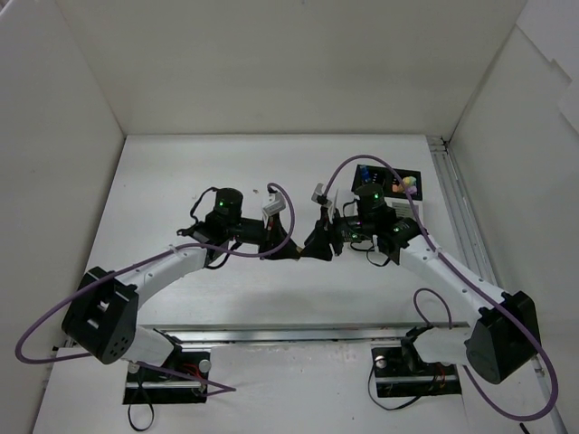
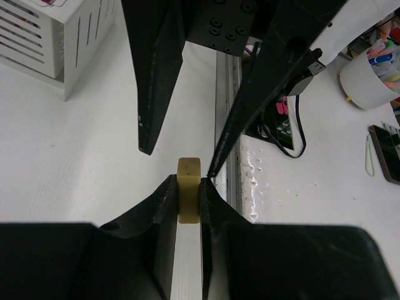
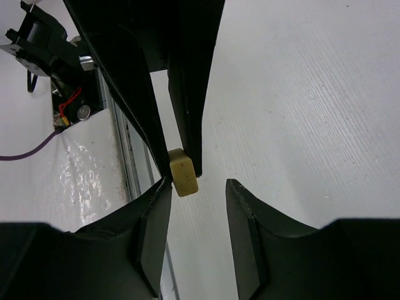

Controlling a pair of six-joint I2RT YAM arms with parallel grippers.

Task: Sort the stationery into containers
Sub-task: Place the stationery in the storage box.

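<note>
the small beige block eraser [image 2: 189, 190] sits clamped between the two black fingers of the left gripper [image 2: 188, 185], its top end poking out past the fingertips. this happens over the middle of the white table [image 1: 181, 181], where the two arms meet nose to nose in the top view.

the right gripper [image 3: 199, 185] faces it with its jaws parted, a clear gap between them. in the right wrist view the eraser hangs just beside one finger [image 3: 156, 206], close enough that i cannot tell whether they touch, while the other finger [image 3: 240, 212] stands well apart, with bare table showing in the gap.

the white slotted-front box [image 2: 62, 44] stands off to one side in the left wrist view, with open table between it and the grippers. the black box [image 1: 414, 174] lies near the far right edge of the table, just behind the right arm. a silver metal rail [image 2: 225, 112] runs along the table's near edge, beneath the grippers in both wrist views. tall white walls [image 1: 72, 117] close the table in on the left, far and right sides.
</note>
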